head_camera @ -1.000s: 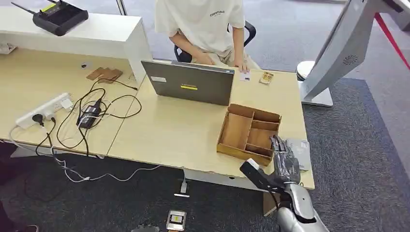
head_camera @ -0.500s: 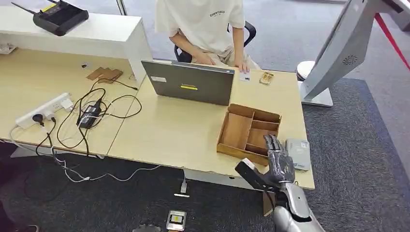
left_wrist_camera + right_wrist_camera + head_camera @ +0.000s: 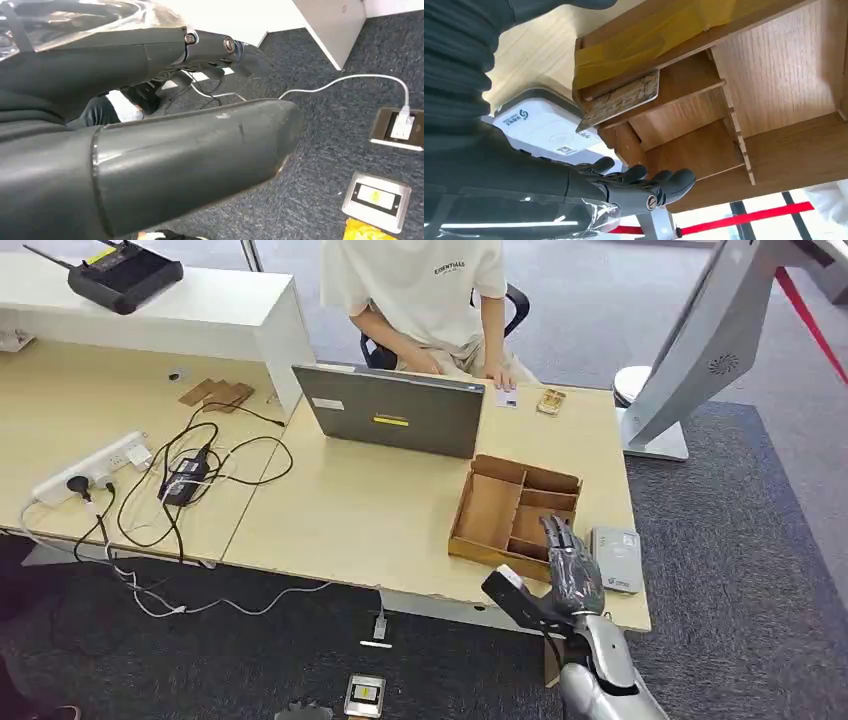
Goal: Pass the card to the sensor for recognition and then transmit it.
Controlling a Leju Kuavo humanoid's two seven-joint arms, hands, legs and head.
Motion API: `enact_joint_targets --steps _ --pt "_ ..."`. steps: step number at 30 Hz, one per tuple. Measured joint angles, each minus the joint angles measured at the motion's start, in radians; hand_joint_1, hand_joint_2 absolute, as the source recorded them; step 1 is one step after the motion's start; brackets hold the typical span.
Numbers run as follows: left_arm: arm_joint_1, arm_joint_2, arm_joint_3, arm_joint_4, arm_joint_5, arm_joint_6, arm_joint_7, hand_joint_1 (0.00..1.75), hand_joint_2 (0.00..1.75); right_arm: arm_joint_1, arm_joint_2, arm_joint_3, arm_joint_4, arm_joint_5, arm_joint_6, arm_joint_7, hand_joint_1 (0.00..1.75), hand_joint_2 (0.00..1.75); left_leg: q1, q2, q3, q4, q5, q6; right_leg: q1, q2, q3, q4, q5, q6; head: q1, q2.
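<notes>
Mostly wooden desk (image 3: pixel 350 510), grey carpet (image 3: pixel 740 540), laptop (image 3: pixel 395 412)

Pale yellow wooden desk top (image 3: pixel 380 510); brown wooden divided tray (image 3: pixel 490 510) with a strip of yellow tape along one wall; white rounded card sensor (image 3: pixel 617 557) with small dark printed marks; grey open laptop (image 3: pixel 392 410) bearing a yellow sticker; black coiled cables (image 3: pixel 180 480); white power strip (image 3: pixel 90 468); dark blue-grey carpet floor (image 3: pixel 740 570); dark grey right hand (image 3: pixel 570 575) on a silver arm.
</notes>
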Motion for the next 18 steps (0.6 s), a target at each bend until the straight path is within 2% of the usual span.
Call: enact_joint_targets --steps 6,7,8,10,11,12,18 --pt "0.004 -0.003 0.0 0.0 0.001 0.007 0.0 0.0 0.0 -0.001 0.0 0.002 0.007 -0.004 -0.003 0.002 0.0 1.75 0.0 0.0 0.0 0.0 0.0 0.0 0.0 0.0 0.0 0.0 0.0 0.0 0.0 0.0" --pt "0.004 -0.003 0.0 0.0 0.001 0.007 -0.002 0.0 0.0 -0.002 -0.001 0.002 0.009 -0.006 -0.008 0.002 0.16 1.75 0.0 0.0 0.0 0.0 0.0 0.0 0.0 0.0 0.0 0.0 0.0 0.0 0.0 0.0" --pt "0.004 -0.003 0.0 0.0 0.003 0.007 -0.002 0.0 0.0 -0.003 -0.001 0.002 0.011 -0.008 -0.01 0.002 0.16 1.75 0.0 0.0 0.0 0.0 0.0 0.0 0.0 0.0 0.0 0.0 0.0 0.0 0.0 0.0" --pt "0.004 -0.004 0.0 0.0 0.006 0.007 -0.003 0.0 0.0 -0.004 -0.002 0.001 0.015 -0.015 -0.016 0.002 1.61 1.75 0.0 0.0 0.0 0.0 0.0 0.0 0.0 0.0 0.0 0.0 0.0 0.0 0.0 0.0" --pt "0.005 -0.004 0.0 0.0 0.007 0.007 -0.004 0.0 0.0 -0.004 -0.002 0.0 0.015 -0.018 -0.016 -0.001 1.61 1.75 0.0 0.0 0.0 0.0 0.0 0.0 0.0 0.0 0.0 0.0 0.0 0.0 0.0 0.0" --pt "0.005 -0.004 0.0 0.0 0.009 0.009 -0.005 0.0 0.0 -0.005 -0.001 0.0 0.015 -0.02 -0.016 -0.003 1.75 1.75 0.0 0.0 0.0 0.0 0.0 0.0 0.0 0.0 0.0 0.0 0.0 0.0 0.0 0.0" --pt "0.006 -0.004 0.0 0.0 0.021 0.014 -0.01 0.0 0.0 -0.009 0.0 0.0 0.023 -0.035 -0.017 -0.023 1.75 1.75 0.0 0.0 0.0 0.0 0.0 0.0 0.0 0.0 0.0 0.0 0.0 0.0 0.0 0.0"
